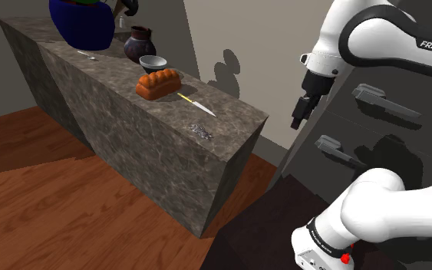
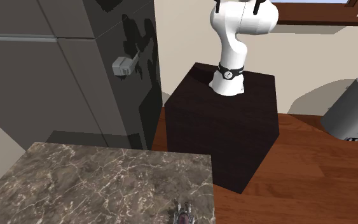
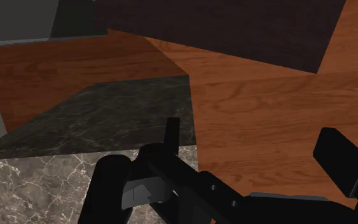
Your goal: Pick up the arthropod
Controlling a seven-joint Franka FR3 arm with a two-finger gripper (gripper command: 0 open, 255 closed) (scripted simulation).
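Note:
The arthropod (image 1: 201, 130) is a small grey, spiky thing lying on the marble counter (image 1: 130, 100) near its end toward the shoulder view's right. It lies at the counter's corner in the second exterior view (image 2: 182, 216). My black gripper (image 1: 296, 120) hangs in the air past that end of the counter, higher than the top and well apart from the arthropod. In the wrist view the gripper (image 3: 254, 143) is open, its fingers (image 3: 171, 132) standing apart with nothing between them, above the counter's corner and the wooden floor.
Further along the counter lie a knife (image 1: 197, 105), a bread loaf (image 1: 158, 83), a bowl (image 1: 153, 63), a dark pot (image 1: 139, 40) and a blue vase (image 1: 84, 23). A dark cabinet with handles (image 1: 375, 100) stands right behind the gripper. My stand (image 2: 234, 121) sits on the floor.

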